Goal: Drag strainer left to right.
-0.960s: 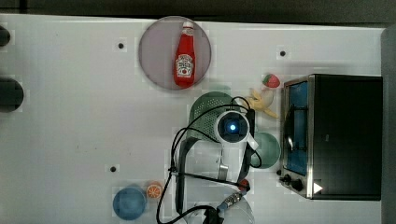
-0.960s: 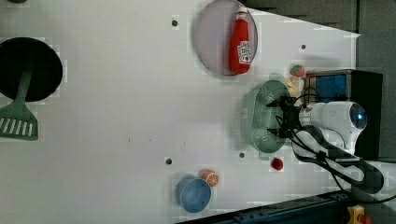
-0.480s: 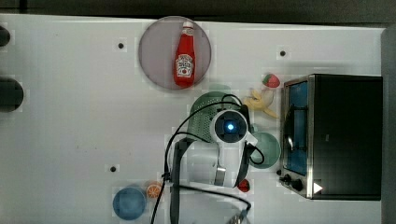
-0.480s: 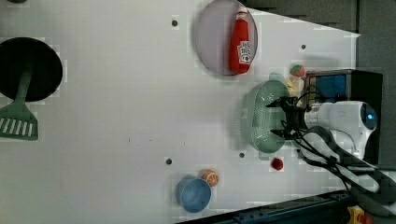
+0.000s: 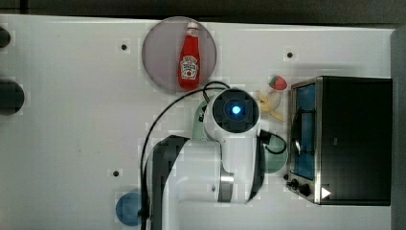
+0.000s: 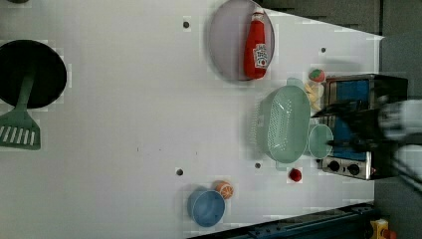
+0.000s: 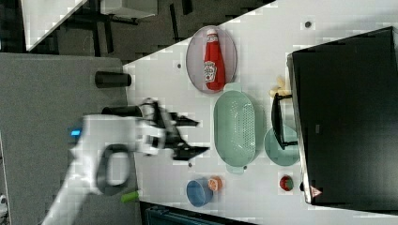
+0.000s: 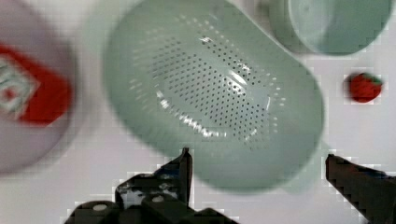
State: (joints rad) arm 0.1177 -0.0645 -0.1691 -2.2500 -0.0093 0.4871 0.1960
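My gripper (image 8: 257,161) hangs above the counter (image 6: 124,124) with jaws wide apart, holding nothing. The strainer (image 8: 212,100) sits just below it, beside the mug (image 6: 320,141); whether the drag is finished I cannot tell.

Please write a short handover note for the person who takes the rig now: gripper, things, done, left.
Gripper: open, empty, raised off the table, clear of the pale mint-green perforated plastic strainer.
Strainer: flat on the white table, in the left view between the grey plate with the red ketchup bottle and the round mint-green mug by the black oven.
Done: whether the drag is finished cannot be told.
Left: check placement.
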